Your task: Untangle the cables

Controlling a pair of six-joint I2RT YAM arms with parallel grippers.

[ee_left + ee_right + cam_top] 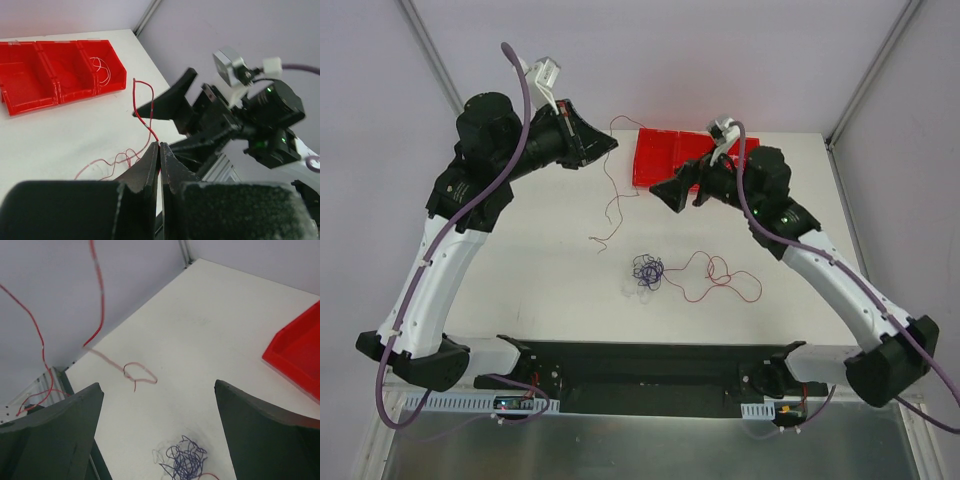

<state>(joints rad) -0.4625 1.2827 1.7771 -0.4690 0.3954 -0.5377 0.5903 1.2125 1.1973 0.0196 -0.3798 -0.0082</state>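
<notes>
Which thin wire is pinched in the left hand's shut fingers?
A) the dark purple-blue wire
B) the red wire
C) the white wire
B: the left wrist view shows the thin red wire running up from the shut left hand, while the curly purple-blue clump lies loose on the white table.

End of red wire [134,100] hidden between closed tips of left gripper [159,145]. Right of right gripper [157,390], red bin [300,350] cut off by frame edge.

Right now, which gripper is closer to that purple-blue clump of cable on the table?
Right. The right gripper hangs open above the purple-blue cable clump, slightly beyond it. The left gripper, pinching a red cable, is farther away toward the back left.
</notes>
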